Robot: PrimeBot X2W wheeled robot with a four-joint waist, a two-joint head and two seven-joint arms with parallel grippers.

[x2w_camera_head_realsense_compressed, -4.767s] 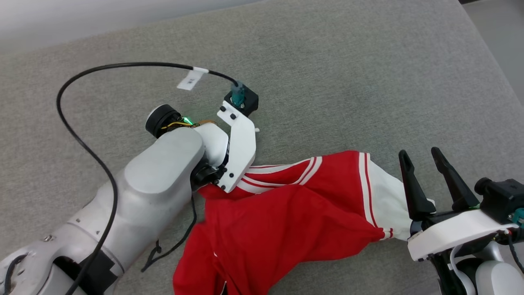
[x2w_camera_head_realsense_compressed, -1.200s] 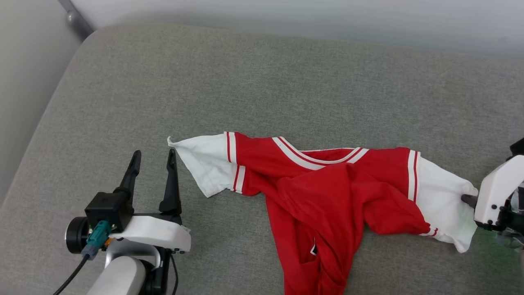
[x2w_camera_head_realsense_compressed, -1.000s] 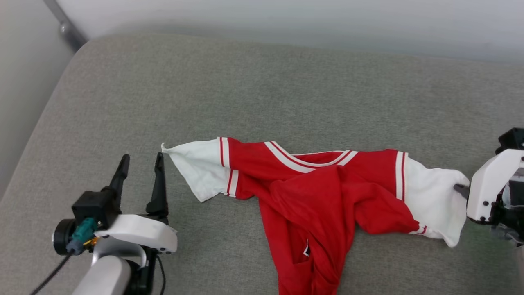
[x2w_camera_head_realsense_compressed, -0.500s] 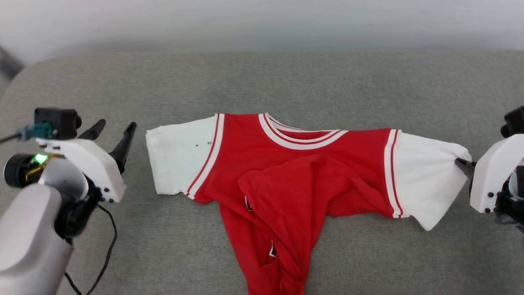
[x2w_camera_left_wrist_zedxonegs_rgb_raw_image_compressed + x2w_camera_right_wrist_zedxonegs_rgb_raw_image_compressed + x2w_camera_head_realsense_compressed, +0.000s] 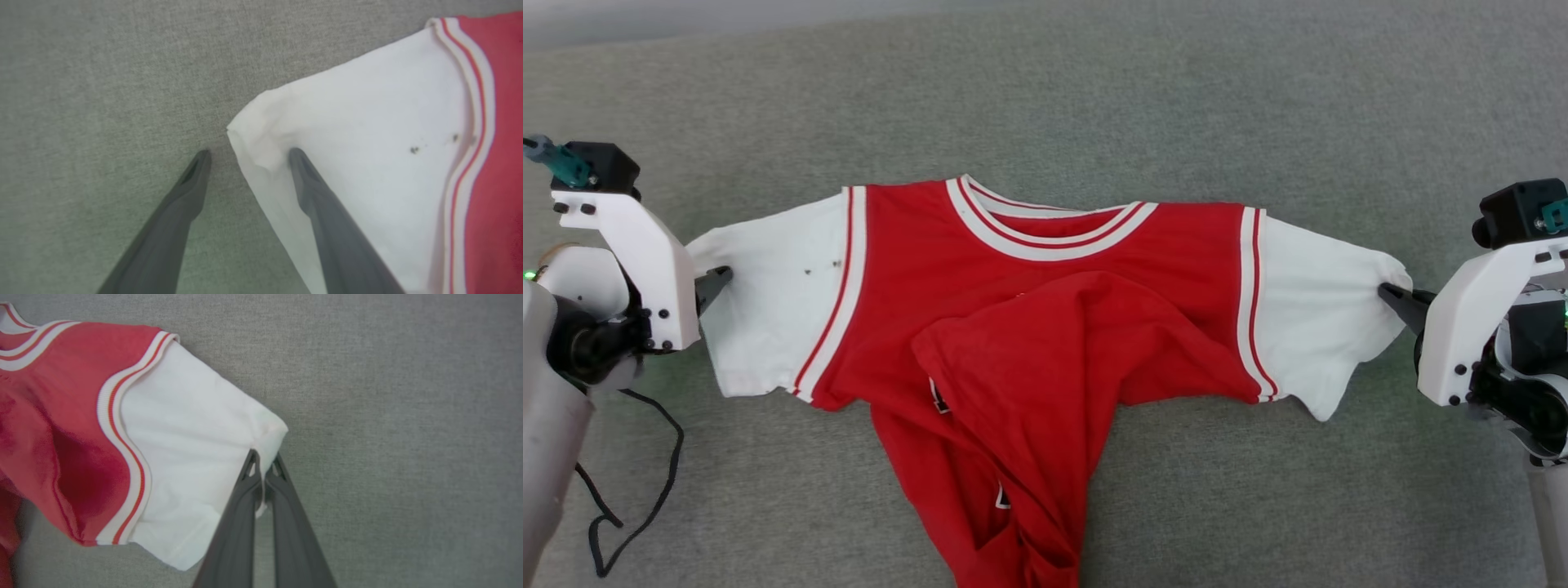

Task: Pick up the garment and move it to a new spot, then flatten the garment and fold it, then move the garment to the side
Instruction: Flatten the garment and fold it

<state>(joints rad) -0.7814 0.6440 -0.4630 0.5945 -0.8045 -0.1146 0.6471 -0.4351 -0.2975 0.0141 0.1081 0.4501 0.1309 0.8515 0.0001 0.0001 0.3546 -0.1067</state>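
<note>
The garment [image 5: 1029, 327], a red jersey with white sleeves and a striped collar, lies spread sideways on the grey cushion, its lower body bunched and folded over toward the front. My right gripper [image 5: 264, 465] is shut on the edge of the right white sleeve [image 5: 1319, 310], pulling it taut. My left gripper [image 5: 247, 157] is open at the left white sleeve [image 5: 367, 143]; one finger lies on top of the sleeve, the other rests on the cushion beside its edge. Small dark specks mark that sleeve. The black letters and number are mostly hidden in the folds.
The grey fabric cushion [image 5: 1094, 98] spreads wide around the garment. A black cable [image 5: 637, 474] loops down from my left arm at the lower left. The cushion's pale far edge runs along the top left.
The camera has tilted down. My left gripper has moved in to the left sleeve, one finger now over it. My right gripper has shut on the right sleeve.
</note>
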